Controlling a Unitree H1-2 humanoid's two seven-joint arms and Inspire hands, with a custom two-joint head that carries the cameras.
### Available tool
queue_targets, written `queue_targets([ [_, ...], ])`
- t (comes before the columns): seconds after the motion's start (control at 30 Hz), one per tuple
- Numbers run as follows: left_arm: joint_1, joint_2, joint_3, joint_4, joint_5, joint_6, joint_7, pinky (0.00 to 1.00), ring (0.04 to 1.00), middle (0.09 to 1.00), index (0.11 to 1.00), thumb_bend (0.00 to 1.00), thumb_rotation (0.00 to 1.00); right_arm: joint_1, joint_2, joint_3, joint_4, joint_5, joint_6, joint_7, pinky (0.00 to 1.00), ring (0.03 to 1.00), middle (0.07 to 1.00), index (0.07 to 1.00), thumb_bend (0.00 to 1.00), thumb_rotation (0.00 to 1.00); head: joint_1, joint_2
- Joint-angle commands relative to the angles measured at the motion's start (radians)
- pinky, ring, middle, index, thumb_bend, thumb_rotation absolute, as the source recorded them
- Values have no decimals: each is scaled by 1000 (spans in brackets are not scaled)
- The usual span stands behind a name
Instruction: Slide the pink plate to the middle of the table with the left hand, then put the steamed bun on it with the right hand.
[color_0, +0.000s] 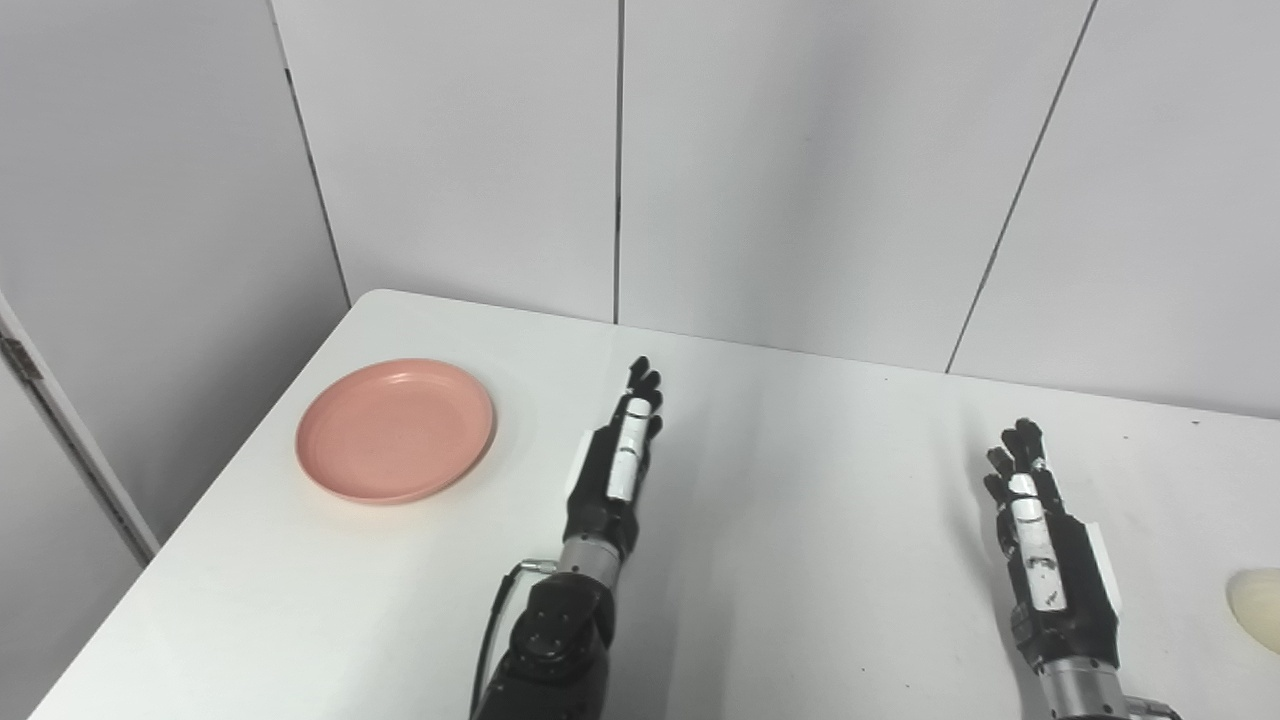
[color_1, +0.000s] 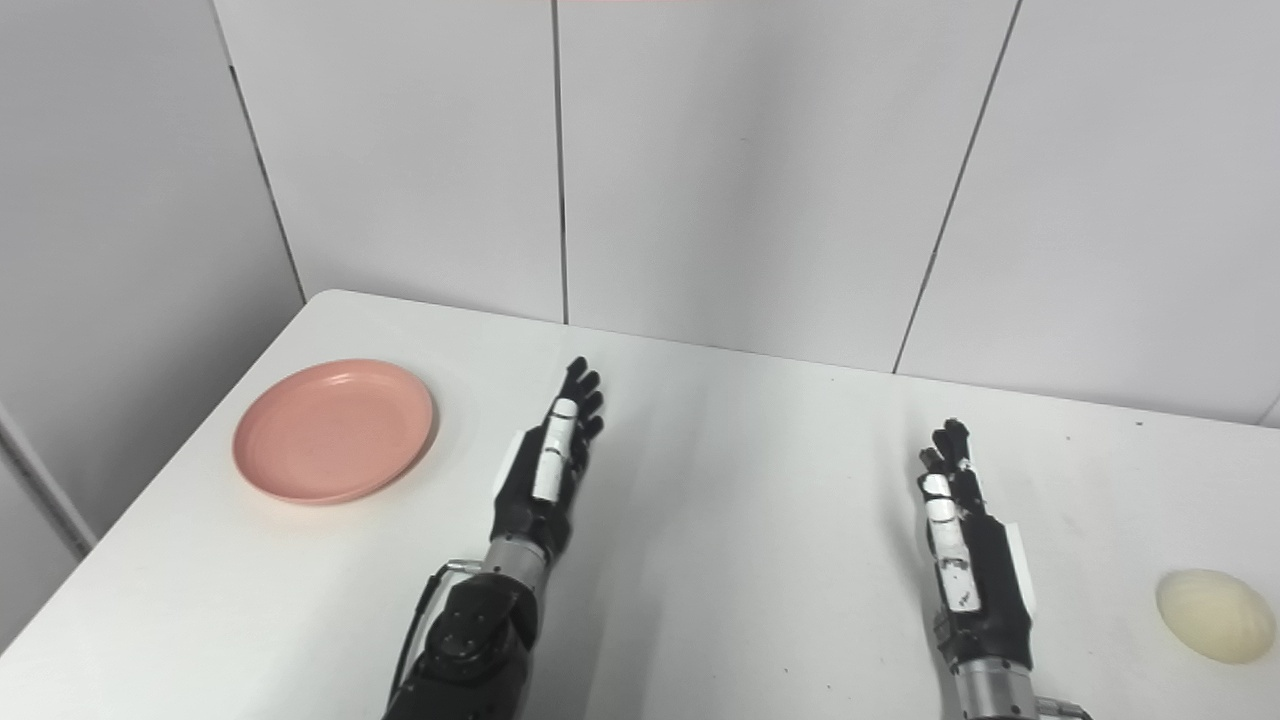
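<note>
Untouched, the round pink plate (color_1: 334, 430) and pale steamed bun (color_1: 1215, 615) flank empty left hand (color_1: 545, 470) and right hand (color_1: 965, 560), fingers extended.

The plate (color_0: 395, 430) is a plain salmon pink, with no pattern. The steamed bun (color_1: 1215, 615) is a pale creamy off-white. Both hands are black with white strips along the fingers: the left hand (color_0: 618, 460) just beside the plate, the right hand (color_1: 965, 560) near the bun, its white strip flecked with small dark marks. The table (color_0: 800, 480) is plain white. Behind the table, the wall panels (color_0: 800, 170) are light grey, split by thin dark seams.
</note>
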Motion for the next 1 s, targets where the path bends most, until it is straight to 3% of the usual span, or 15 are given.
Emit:
queue_targets([
  [0.0,-63,19,18,-55,-25,-43,5,992,989,988,990,667,1000,16,-7,-7,8,9,-27,12,1000,994,1000,1000,585,872,4,-2],
  [0.1,-82,53,35,-83,-13,-25,17,942,947,945,947,707,1000,16,-9,-5,1,6,-25,13,1000,998,1000,1000,557,887,5,-3],
  [0.23,-99,100,50,-119,-15,23,23,942,925,914,909,741,1000,15,-9,-6,7,4,-36,12,1000,993,994,1000,548,886,24,-14],
  [0.5,-117,177,104,-190,-32,111,53,943,855,837,834,786,1000,22,-7,-7,-22,24,6,18,1000,1000,1000,1000,533,872,39,-16],
  [0.7,-117,212,137,-243,-33,173,72,921,831,812,813,754,1000,18,-21,-6,7,28,-32,35,1000,1000,1000,1000,509,890,46,-20],
  [0.83,-121,246,175,-256,-43,198,93,906,809,788,779,722,1000,21,-19,-9,-6,25,-18,32,1000,1000,1000,1000,513,880,50,-20],
  [0.97,-113,314,170,-237,28,181,101,868,785,781,778,663,1000,24,-18,-8,-22,26,-3,32,1000,1000,1000,1000,512,886,52,-18],
])
